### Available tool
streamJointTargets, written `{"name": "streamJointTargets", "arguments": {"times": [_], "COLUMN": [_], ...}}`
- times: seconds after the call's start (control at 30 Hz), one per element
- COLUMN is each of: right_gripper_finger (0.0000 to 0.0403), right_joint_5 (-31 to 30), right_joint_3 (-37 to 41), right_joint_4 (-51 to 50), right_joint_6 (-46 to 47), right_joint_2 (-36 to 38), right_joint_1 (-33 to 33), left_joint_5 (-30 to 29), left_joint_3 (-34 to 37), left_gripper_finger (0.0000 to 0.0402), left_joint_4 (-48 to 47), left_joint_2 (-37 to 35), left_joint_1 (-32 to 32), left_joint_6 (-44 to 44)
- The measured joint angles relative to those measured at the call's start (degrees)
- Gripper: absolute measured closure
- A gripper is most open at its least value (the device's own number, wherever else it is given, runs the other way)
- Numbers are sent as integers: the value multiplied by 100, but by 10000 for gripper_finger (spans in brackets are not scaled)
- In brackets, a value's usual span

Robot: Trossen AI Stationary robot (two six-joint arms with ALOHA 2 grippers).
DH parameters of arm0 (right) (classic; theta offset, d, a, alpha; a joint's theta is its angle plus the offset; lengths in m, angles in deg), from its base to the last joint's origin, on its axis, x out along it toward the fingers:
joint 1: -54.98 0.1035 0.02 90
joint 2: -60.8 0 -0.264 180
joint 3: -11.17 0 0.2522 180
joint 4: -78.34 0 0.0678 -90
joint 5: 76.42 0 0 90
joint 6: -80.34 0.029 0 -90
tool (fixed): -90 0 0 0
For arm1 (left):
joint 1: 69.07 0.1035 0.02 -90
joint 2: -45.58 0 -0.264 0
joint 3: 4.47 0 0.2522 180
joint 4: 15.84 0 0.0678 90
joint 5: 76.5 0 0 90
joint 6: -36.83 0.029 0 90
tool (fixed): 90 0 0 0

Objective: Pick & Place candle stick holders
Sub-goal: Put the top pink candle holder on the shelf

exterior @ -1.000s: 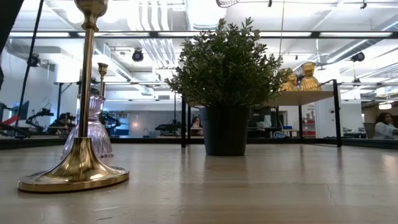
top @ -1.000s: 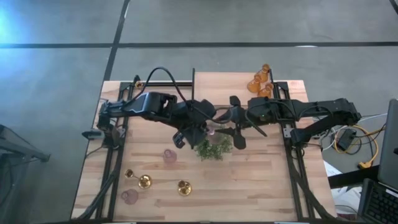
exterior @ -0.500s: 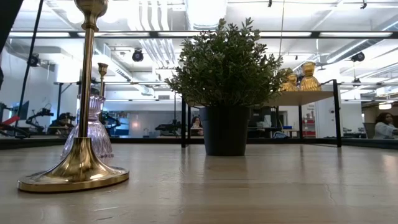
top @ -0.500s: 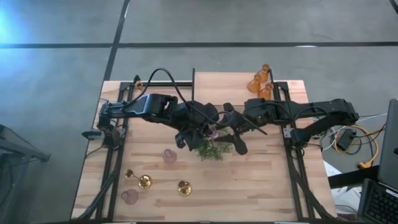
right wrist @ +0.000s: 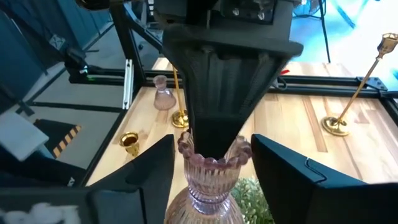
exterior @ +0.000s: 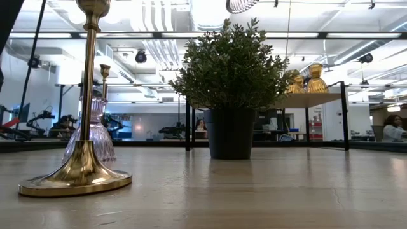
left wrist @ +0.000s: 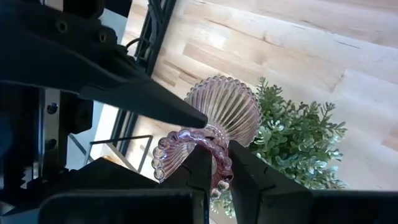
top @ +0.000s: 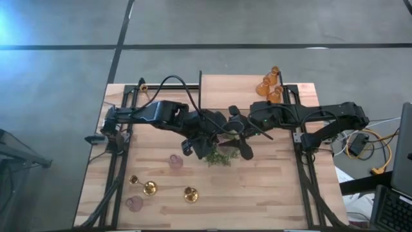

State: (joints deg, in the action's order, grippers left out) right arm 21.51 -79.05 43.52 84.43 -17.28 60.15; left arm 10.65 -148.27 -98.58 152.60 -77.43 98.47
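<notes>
My left gripper (top: 207,136) is shut on a pink glass candle stick holder (right wrist: 208,186), held in the air above the potted green plant (top: 219,156). My right gripper (right wrist: 211,163) is open; its fingers stand on either side of the holder's ribbed body, with gaps showing. The holder's ribbed foot (exterior: 238,5) shows at the top of the low view. Two more pink holders (top: 174,161) and two brass ones (top: 149,188) stand on their bases at the table's near left. Amber holders (top: 270,84) stand on a raised shelf at the far right. My left gripper pinches the pink holder's scalloped top rim (left wrist: 214,177) between its two fingers. The fingers (right wrist: 211,118) come from above, pointing down. The holder hangs upright below them, foot down, clear of the table and just above the plant.
The plant's pot (exterior: 230,133) stands mid-table under both grippers. Metal frames (top: 119,148) run along the table's left and right edges. Bare wood (top: 270,187) lies at the near right.
My right gripper has gone toward the table's left, up to the held pink holder, and its open fingers now stand around it. My left gripper has kept hold of the holder above the plant.
</notes>
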Motion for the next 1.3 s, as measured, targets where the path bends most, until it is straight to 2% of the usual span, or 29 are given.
{"name": "streamJointTargets", "arguments": {"times": [0.13, 0.3, 0.63, 0.77, 0.97, 1.23, 1.3], "right_gripper_finger": [222, 224, 154, 148, 188, 284, 285], "right_joint_5": [2, -16, 203, 117, 114, 112, 118], "right_joint_3": [15, 4, 21, 21, 21, 21, 21], "right_joint_4": [-69, -108, -140, -112, -119, -361, -410], "right_joint_6": [-4, 6, 4, -19, -106, -79, -78], "right_joint_2": [-6, -27, -48, -52, -67, -62, -52], "right_joint_1": [0, 0, 4, 7, 7, -85, -108], "left_joint_5": [0, -174, -266, -274, -264, -290, -323], "left_joint_3": [0, 0, -5, -5, -5, -3, 0], "left_gripper_finger": [366, 366, 366, 366, 366, 366, 366], "left_joint_4": [37, 25, 163, 161, 253, 286, 294], "left_joint_2": [-7, -7, -24, -24, -24, -26, -26], "left_joint_1": [-2, -9, -13, -17, -28, -48, -48], "left_joint_6": [24, 72, 110, 108, 118, 154, 158]}}
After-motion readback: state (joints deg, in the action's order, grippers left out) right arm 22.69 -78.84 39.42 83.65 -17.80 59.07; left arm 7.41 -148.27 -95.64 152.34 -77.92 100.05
